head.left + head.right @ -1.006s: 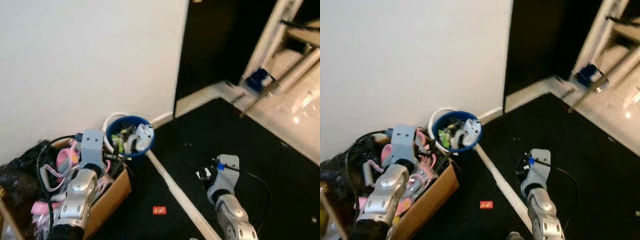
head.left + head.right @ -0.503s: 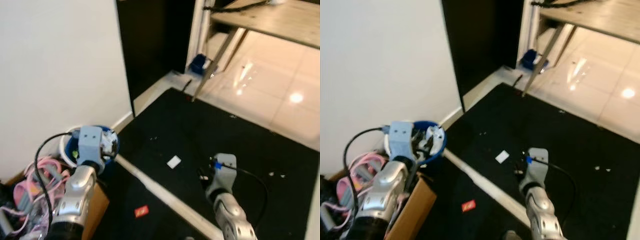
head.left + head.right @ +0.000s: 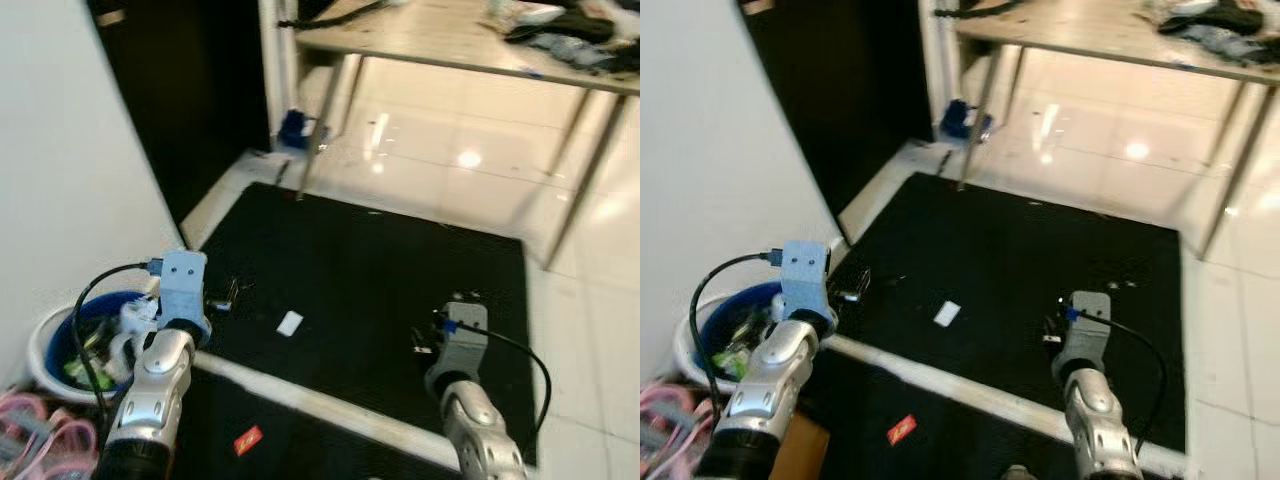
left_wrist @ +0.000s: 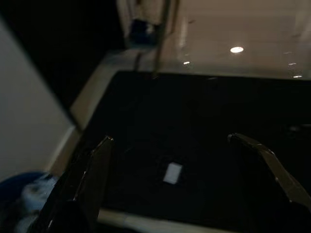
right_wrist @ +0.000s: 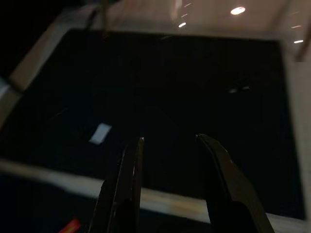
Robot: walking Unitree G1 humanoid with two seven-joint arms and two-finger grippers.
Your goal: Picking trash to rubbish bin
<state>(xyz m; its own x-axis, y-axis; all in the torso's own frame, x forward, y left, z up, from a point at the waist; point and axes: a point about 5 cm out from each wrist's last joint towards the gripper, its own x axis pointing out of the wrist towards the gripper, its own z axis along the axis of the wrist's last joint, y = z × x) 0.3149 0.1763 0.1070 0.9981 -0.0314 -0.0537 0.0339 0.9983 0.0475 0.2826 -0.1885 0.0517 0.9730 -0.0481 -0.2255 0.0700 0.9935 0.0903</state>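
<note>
A small white scrap (image 3: 290, 322) lies on the black mat (image 3: 400, 270). A red wrapper (image 3: 247, 439) lies nearer me, past the pale strip. The blue rubbish bin (image 3: 70, 330), holding mixed trash, stands at the far left by the wall. My left gripper (image 4: 170, 138) hangs open and empty above the mat, between the bin and the white scrap (image 4: 172, 173). My right gripper (image 5: 170, 138) is open too, with nothing in it, over the mat's right part; the scrap (image 5: 100, 133) lies off to its left.
A pale strip (image 3: 330, 405) crosses the floor in front of me. A metal-legged table (image 3: 450, 45) stands on glossy tiles behind the mat, with a blue object (image 3: 293, 125) by its leg. Pink items (image 3: 30, 445) lie at the lower left. A white wall (image 3: 60, 180) is on the left.
The camera has swung right: the bin and box slid to the left edge, and the mat, tiles and table came into view. Both arms have swung with the camera.
</note>
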